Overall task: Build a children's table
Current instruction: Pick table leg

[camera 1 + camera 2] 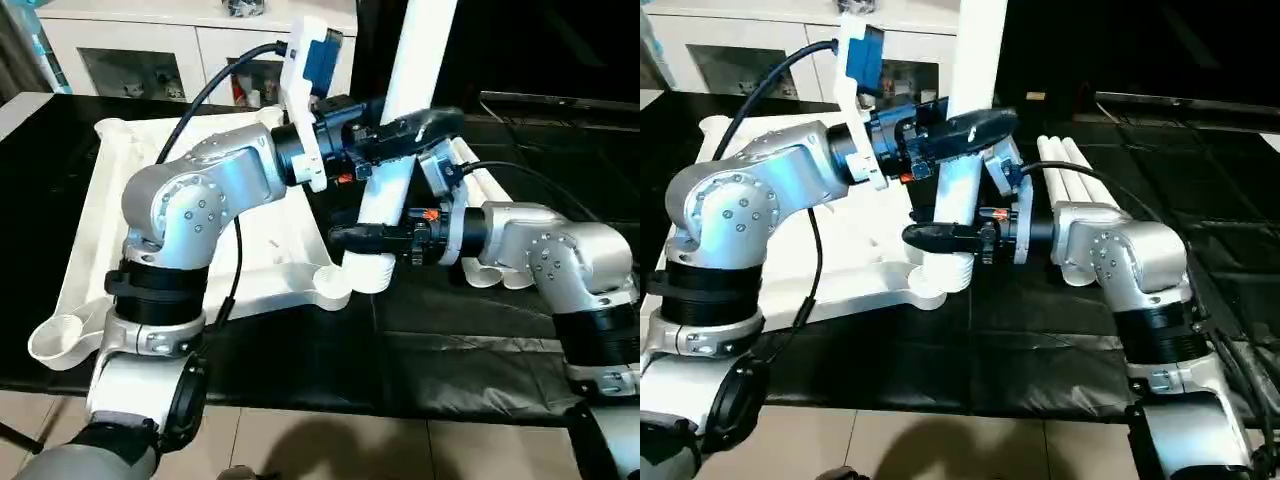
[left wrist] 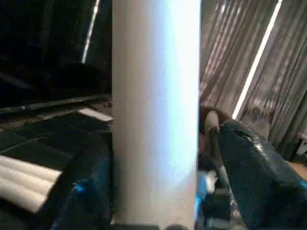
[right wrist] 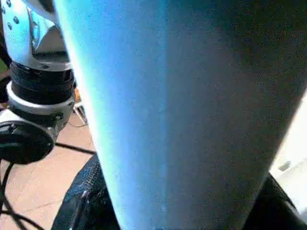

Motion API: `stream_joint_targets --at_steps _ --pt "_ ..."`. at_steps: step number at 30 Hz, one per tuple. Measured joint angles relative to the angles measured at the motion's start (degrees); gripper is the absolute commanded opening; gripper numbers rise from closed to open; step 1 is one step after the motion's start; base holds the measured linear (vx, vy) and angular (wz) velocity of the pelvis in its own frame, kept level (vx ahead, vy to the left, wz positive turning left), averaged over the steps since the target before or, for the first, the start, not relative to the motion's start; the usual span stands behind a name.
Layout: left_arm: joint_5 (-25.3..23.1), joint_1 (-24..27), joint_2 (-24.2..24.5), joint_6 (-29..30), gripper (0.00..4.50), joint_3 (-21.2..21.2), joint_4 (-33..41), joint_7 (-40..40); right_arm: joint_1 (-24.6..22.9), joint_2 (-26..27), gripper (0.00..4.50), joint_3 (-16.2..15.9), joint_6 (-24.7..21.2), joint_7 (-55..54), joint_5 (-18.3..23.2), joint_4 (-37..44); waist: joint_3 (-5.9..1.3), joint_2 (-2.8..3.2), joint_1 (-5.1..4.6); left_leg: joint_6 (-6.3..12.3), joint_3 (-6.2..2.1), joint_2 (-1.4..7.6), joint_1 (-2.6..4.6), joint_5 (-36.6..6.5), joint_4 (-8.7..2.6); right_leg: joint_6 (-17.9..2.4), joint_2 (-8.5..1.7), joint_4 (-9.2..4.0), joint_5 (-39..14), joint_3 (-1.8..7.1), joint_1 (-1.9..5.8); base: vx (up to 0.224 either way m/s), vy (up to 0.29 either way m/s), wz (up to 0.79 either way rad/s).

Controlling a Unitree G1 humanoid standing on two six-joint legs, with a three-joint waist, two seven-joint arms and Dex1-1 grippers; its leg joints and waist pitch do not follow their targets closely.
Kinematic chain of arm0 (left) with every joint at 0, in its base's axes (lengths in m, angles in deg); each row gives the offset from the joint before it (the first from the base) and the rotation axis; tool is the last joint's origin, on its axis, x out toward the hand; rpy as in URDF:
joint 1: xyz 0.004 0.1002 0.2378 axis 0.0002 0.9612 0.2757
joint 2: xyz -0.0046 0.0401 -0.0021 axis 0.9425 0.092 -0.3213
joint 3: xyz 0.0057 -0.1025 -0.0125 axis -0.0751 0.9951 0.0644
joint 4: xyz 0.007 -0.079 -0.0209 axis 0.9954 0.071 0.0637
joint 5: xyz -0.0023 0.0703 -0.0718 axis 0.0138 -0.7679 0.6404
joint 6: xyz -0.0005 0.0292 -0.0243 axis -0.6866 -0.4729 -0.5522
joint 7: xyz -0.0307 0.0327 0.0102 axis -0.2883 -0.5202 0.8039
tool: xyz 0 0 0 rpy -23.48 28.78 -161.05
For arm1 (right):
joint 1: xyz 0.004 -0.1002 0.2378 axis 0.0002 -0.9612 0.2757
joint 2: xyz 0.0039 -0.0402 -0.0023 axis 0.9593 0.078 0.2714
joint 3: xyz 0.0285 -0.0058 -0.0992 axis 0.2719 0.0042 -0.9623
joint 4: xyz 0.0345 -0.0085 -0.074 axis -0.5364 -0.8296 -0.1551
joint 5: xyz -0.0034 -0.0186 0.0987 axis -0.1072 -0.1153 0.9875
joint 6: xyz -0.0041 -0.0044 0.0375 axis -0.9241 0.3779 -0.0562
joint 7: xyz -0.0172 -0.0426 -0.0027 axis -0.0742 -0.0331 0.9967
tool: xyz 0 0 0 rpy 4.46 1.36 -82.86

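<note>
The tabletop (image 1: 270,250) lies upside down on the black-covered table (image 1: 450,330), ribbed side up, filling the scene from about 9 o'clock to the centre. One leg (image 1: 395,150) stands nearly upright at the centre, its lower end in the air beside the near corner socket (image 1: 372,270). The left gripper (image 1: 400,130) is opening around the leg higher up, and the right gripper (image 1: 365,237) grasps it low. This first leg is not yet seated. The spare legs (image 1: 1080,175) lie side by side at 2 o'clock, and the socket (image 1: 55,335) at 8 o'clock is bare, so most of the build seems left.
</note>
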Motion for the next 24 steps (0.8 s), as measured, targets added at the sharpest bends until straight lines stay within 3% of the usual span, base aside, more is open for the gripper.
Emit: stream_joint_targets --at_steps 9,13,24 --pt "4.55 -0.04 -4.55 -0.96 4.27 6.86 -1.09 5.05 0.14 4.01 1.99 2.25 0.49 -7.05 -0.04 -1.73 0.00 -0.01 0.10 -0.02 -0.01 0.00 -0.02 0.03 0.00 -0.01 0.00 -0.02 0.03 -0.01 0.00 0.000 0.000 0.00" --pt "7.89 -0.74 -6.61 -3.92 4.49 9.66 -0.30 5.64 -1.08 4.91 1.99 3.55 2.62 -11.81 -2.19 -4.52 -0.01 -0.02 0.17 -0.02 -0.02 -0.01 -0.04 0.04 0.00 -0.01 -0.01 -0.04 0.04 -0.02 0.00 0.000 0.000 0.00" --pt "10.85 -1.51 -7.23 -8.18 4.50 12.55 3.37 7.33 -1.97 10.52 1.93 5.81 10.40 -21.83 -6.30 -7.26 -0.01 0.05 -0.07 -0.08 -0.03 0.01 0.01 0.07 -0.04 0.01 0.02 -0.02 0.06 -0.01 -0.01 0.000 0.000 0.00"
